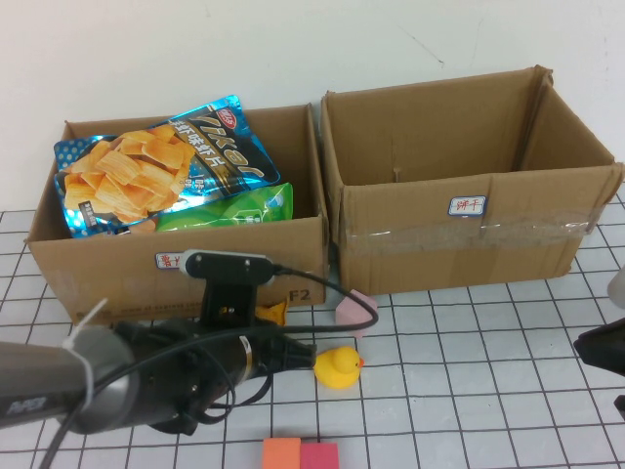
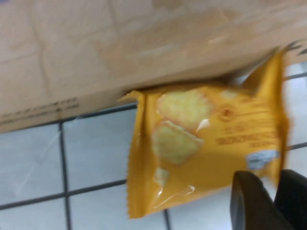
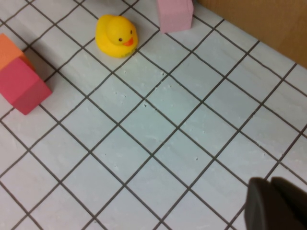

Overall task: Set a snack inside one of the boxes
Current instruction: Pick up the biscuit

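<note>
A yellow snack packet (image 2: 206, 143) lies on the gridded table against the foot of the left cardboard box (image 1: 117, 269); only its corner (image 1: 276, 313) shows in the high view. My left gripper (image 2: 274, 178) is down at the packet's edge, and its dark fingers (image 2: 252, 201) are nearly together with nothing between them. In the high view the left gripper (image 1: 285, 344) lies low in front of that box, mostly under its wrist camera. The left box holds a blue chips bag (image 1: 156, 161) and a green bag (image 1: 229, 210). The right box (image 1: 469, 195) shows no contents. My right gripper (image 3: 271, 206) is shut and holds nothing, at the table's right edge (image 1: 601, 350).
A yellow rubber duck (image 1: 338, 367) sits just right of my left arm, with a pink block (image 1: 354, 311) behind it by the gap between the boxes. An orange block (image 1: 281, 453) and a magenta block (image 1: 319, 455) lie at the front edge. A white wall stands behind the boxes.
</note>
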Controlling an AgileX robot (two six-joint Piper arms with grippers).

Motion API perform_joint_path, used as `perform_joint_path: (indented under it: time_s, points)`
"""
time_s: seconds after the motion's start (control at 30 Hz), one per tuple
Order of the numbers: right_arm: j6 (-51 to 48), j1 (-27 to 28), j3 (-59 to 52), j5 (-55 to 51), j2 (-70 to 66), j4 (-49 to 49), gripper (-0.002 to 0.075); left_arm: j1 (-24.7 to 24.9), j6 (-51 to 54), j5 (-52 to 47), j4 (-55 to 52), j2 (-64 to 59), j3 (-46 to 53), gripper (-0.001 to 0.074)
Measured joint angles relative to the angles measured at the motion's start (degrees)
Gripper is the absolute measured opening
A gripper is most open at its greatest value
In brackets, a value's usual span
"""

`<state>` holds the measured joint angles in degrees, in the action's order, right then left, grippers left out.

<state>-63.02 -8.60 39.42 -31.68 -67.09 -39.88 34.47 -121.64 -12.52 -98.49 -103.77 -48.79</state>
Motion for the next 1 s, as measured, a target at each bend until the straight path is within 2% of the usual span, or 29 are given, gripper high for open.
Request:
perform_joint_path:
  time_s: [0.23,0.33,0.4,0.53,0.57,0.63,0.8,1.0]
  points:
    - [-0.67,0.0,0.0,0.0,0.0,-1.18,-0.0001,0.0,0.0,2.55,0.0,3.36,0.0,0.0083]
    - [-1.33,0.0,0.0,0.0,0.0,-1.69,-0.0001,0.0,0.0,2.66,0.0,3.41,0.0,0.0122]
    - [-1.46,0.0,0.0,0.0,0.0,-1.82,-0.0001,0.0,0.0,2.66,0.0,3.41,0.0,0.0215]
    - [-1.69,0.0,0.0,0.0,0.0,-1.82,-0.0001,0.0,0.16,2.0,-0.03,3.08,0.0,0.0538]
    - [-1.69,0.0,0.0,0.0,0.0,-1.82,-0.0001,0.0,0.29,1.68,-0.03,2.93,0.0,0.0593]
    - [-1.69,0.0,0.0,0.0,0.0,-1.87,-0.0001,0.0,0.51,0.76,-0.03,2.24,0.0,0.0648]
    - [-1.69,0.0,0.0,0.0,0.0,-1.97,-0.0001,0.0,0.51,-1.04,-0.03,-0.97,-0.77,0.0687]
    - [-1.69,0.0,0.0,-0.61,0.0,-2.01,-0.0001,0.0,0.51,-1.31,-0.03,-3.27,-3.01,0.0678]
